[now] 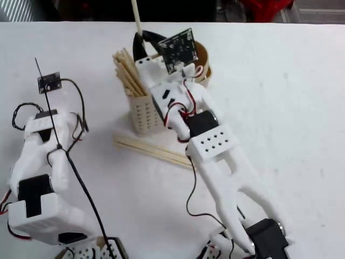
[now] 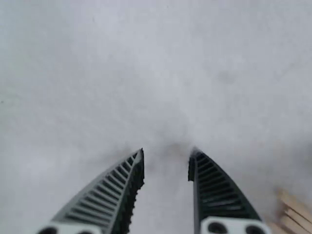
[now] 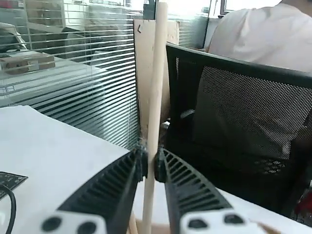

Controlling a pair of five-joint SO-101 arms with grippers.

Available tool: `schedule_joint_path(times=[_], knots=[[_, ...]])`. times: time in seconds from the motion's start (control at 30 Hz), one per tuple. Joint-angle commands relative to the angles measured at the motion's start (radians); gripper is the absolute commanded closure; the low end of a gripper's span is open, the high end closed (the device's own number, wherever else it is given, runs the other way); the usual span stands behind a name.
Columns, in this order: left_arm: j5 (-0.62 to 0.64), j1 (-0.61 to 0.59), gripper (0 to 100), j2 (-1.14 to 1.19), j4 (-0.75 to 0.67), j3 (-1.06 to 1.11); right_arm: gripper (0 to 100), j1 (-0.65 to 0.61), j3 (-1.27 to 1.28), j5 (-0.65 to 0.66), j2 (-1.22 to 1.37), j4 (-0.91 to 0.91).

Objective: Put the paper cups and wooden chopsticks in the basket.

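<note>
Pinching a chopstick (image 3: 157, 73) upright over the basket (image 1: 144, 116), that's the right gripper (image 3: 150, 163). Left gripper (image 2: 165, 158), far from the basket, jaws apart.

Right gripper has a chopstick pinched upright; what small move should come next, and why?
Probably lower it slightly and open: the right gripper is shut on an upright chopstick roughly above the basket, which already holds other chopsticks.
</note>
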Motion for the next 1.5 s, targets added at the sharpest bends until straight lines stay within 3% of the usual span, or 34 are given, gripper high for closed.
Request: schedule_joint_path(times=[0.0, 0.17, 0.37, 0.53, 0.7, 0.8, 0.87, 1.2, 1.47], knots=[[-0.011, 0.010, 83, -0.005, -0.023, -0.011, 93.6, -0.002, -0.015, 0.009, -0.030, 0.067], [-0.011, 0.010, 83, -0.005, -0.023, -0.011, 76.5, -0.018, -0.012, 0.009, -0.116, 0.223], [-0.011, 0.010, 83, -0.005, -0.023, -0.009, 81.7, -0.067, -0.012, 0.008, -0.309, 0.481], [-0.011, 0.010, 83, -0.005, -0.023, -0.008, 90.1, -0.077, -0.008, 0.021, -0.489, 0.920], [-0.011, 0.010, 83, -0.005, -0.023, -0.006, 83.8, -0.145, 0.144, 0.279, -0.452, 1.116], [-0.011, 0.010, 83, -0.005, -0.023, -0.006, 81.8, -0.189, 0.259, 0.502, -0.378, 1.116], [-0.011, 0.010, 83, -0.005, -0.023, -0.006, 81.8, -0.189, 0.302, 0.562, -0.315, 1.076], [-0.011, 0.010, 83, -0.005, -0.023, -0.006, 81.7, -0.189, 0.344, 0.566, 0.130, 0.680], [-0.011, 0.010, 83, -0.005, -0.023, -0.006, 81.8, -0.160, 0.342, 0.566, 0.265, 0.582]])
